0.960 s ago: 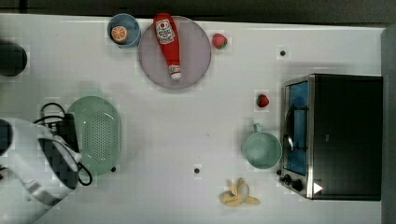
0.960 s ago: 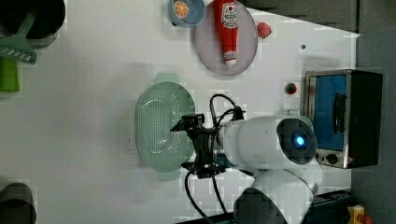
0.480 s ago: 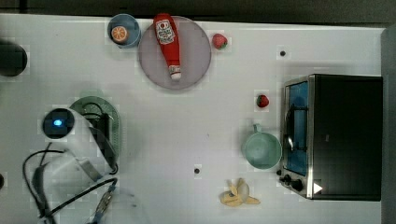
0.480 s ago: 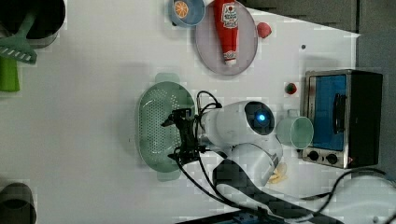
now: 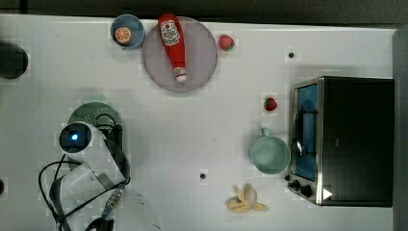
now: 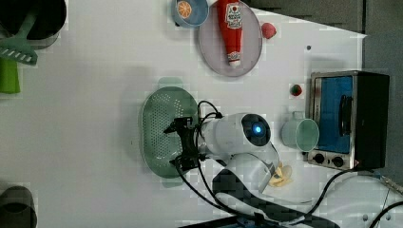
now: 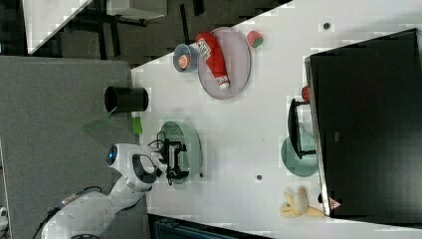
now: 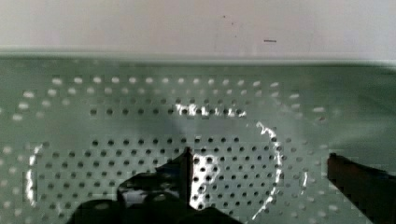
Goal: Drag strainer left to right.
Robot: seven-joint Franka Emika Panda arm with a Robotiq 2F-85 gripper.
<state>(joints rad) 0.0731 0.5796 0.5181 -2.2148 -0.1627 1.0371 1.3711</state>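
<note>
Pale mint-green oval strainer (image 6: 161,128) with perforated bottom, lying left of centre in the left view, on a white desk (image 6: 95,95). In the top view, at middle left of the frame, mostly hidden under the white arm (image 5: 91,159). Black jaws of the gripper (image 6: 183,142) standing wide apart, down inside the strainer bowl near its right wall in the left view, clamped on nothing. In the wrist view, dotted strainer floor (image 8: 196,121) close up, with dark fingertips (image 8: 177,172) at the lower edge.

Elsewhere in the left view: small mint-green cup (image 6: 299,134) at centre right, just beside a black toaster oven (image 6: 347,118) with a blue door. Grey plate (image 6: 230,42) at top centre carrying a red ketchup bottle (image 6: 231,28). Blue bowl (image 6: 190,10) holding an orange slice, at upper centre beside the plate. Banana peel (image 5: 245,201) at lower centre of the top view.
</note>
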